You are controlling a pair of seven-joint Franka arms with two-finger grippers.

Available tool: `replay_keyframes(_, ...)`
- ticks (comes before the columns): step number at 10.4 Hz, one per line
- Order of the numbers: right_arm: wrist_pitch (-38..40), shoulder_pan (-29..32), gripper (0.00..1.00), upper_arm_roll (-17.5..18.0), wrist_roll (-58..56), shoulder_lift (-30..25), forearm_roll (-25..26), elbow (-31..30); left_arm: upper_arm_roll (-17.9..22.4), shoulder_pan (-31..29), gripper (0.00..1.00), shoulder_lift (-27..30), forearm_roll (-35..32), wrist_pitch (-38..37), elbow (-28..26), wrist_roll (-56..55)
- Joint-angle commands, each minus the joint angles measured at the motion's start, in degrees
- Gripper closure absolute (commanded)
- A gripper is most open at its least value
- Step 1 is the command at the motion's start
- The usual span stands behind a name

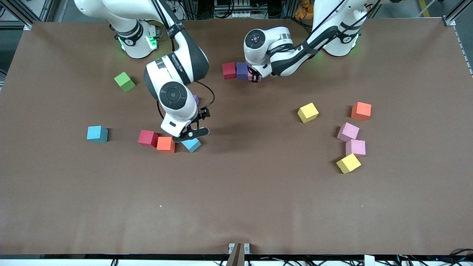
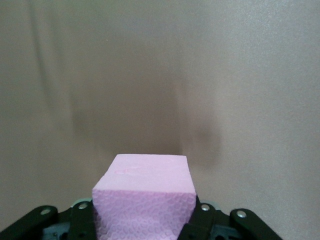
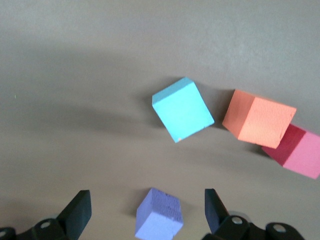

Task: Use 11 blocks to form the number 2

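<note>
A matte brown sheet covers the whole table (image 1: 236,207), faintly creased, with only dim gear and cables showing along the edge where the arm bases stand.

The left claw (image 1: 254,78) is down at the table near the bases, clenched on a pink block (image 2: 145,197) whose sides fill the space between its fingers. Right beside that claw, toward the right arm's end, a purple block (image 1: 242,70) and a red block (image 1: 229,70) sit touching in a row.

The right claw (image 1: 192,132) hangs over the table with its fingers (image 3: 80,212) spread wide and nothing gripped. Directly under it lies a second purple block (image 3: 159,215), between the fingers in its wrist view but untouched. Just nearer the front camera than this claw rest a light blue block (image 1: 191,144), an orange block (image 1: 166,144) and a second red block (image 1: 148,138); the orange and red touch. Another light blue block (image 1: 97,133) and a lime-green cube (image 1: 125,81) lie well apart, farther toward the right arm's end.

Toward the left arm's end, well away from both claws, sit a yellow block (image 1: 308,112), an orange block (image 1: 361,111), two touching pink blocks (image 1: 348,132) (image 1: 355,147), and another yellow block (image 1: 348,163) against the nearer pink one.
</note>
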State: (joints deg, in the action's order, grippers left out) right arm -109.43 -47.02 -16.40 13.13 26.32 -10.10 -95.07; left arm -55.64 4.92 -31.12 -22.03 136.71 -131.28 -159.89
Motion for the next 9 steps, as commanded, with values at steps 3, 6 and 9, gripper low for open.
replay_keyframes(3,-1.76,2.98,0.0,-0.12,-0.82,0.31,1.05,5.32,-0.09,1.85,0.6,-0.17,-1.61,0.31,0.32,-14.92)
replay_keyframes(6,-6.57,3.43,0.0,-0.04,-1.17,4.42,5.26,5.16,1.93,4.04,0.56,-0.17,-1.52,0.31,0.5,-16.5)
replay_keyframes(9,-12.47,3.7,0.0,0.31,-1.78,10.41,4.57,5.42,2.29,4.66,0.56,-0.25,-1.52,0.31,0.94,-16.68)
